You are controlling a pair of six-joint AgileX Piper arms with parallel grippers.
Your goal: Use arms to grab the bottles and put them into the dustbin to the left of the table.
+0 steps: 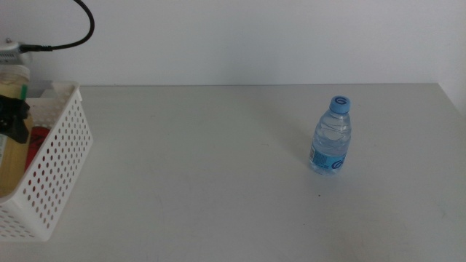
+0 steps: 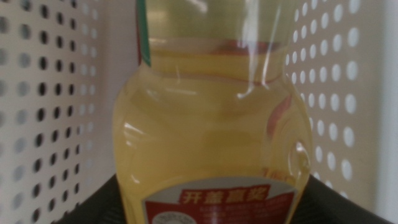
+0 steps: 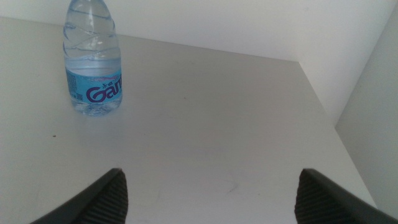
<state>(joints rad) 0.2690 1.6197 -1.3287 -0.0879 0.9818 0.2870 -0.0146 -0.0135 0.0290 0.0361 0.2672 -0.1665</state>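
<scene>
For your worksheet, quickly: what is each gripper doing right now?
Left gripper: shut on the yellow-juice bottle, inside the dustbin.
Right gripper: open, holding nothing, short of the water bottle.

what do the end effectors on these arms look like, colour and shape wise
The right end effector shows two dark, nearly black jaws with ribbed inner faces and rounded tips. Of the left end effector, the left wrist view shows only dark jaw edges behind the juice bottle; in the middle view it is a black shape over the basket. No markings are visible.
</scene>
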